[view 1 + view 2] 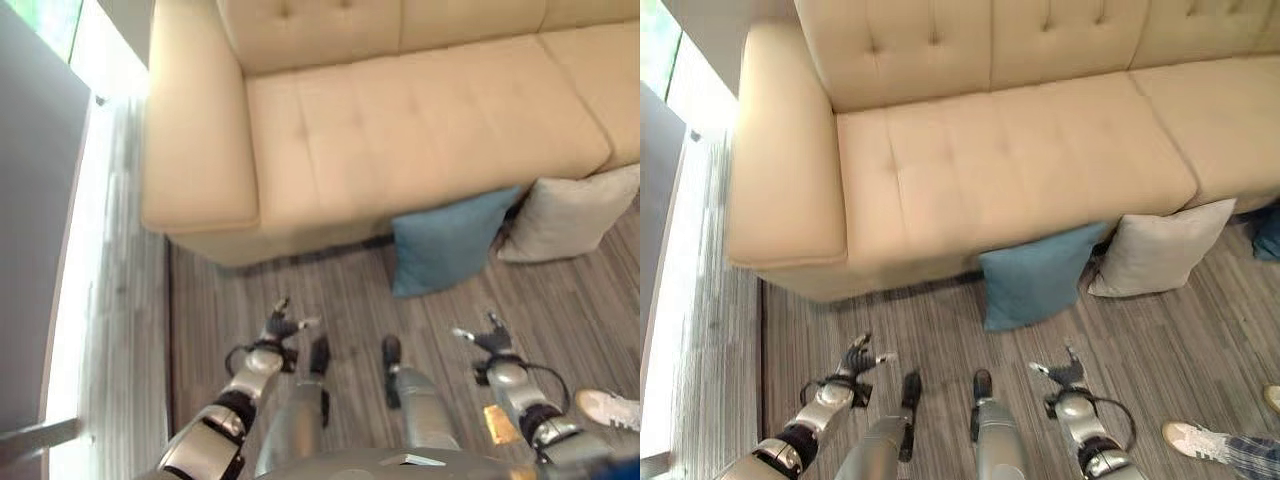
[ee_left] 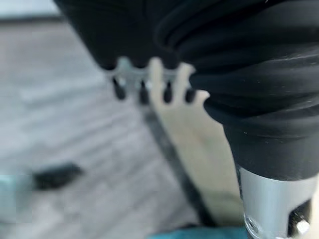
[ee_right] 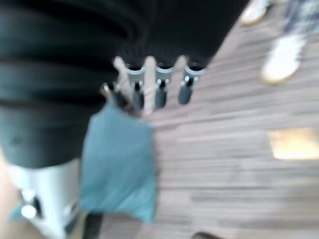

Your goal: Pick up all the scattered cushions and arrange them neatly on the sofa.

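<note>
You are looking down at a cream sofa whose seat carries no cushions; both cushions in view are on the striped wood floor, propped upright against the sofa's front edge. The blue cushion leans against the sofa base roughly in the middle of your view, and the beige cushion stands just beside it toward your right, the two close together at their near edges. At the far right edge, past the beige cushion, a bit of something dark blue lies on the floor by the sofa, too cut off to identify. Your left robot hand hangs low over the floor, well short of the sofa, its fingers spread and relaxed with nothing in them; its own wrist camera shows the dark fingertips straight in a row with the sofa base beyond. Your right robot hand is also over bare floor, nearer the blue cushion but clearly apart from it, fingers wide and holding nothing; its wrist camera shows the blue cushion ahead of the fingertips. A person's white shoe and trouser leg sit on the floor at your lower right
</note>
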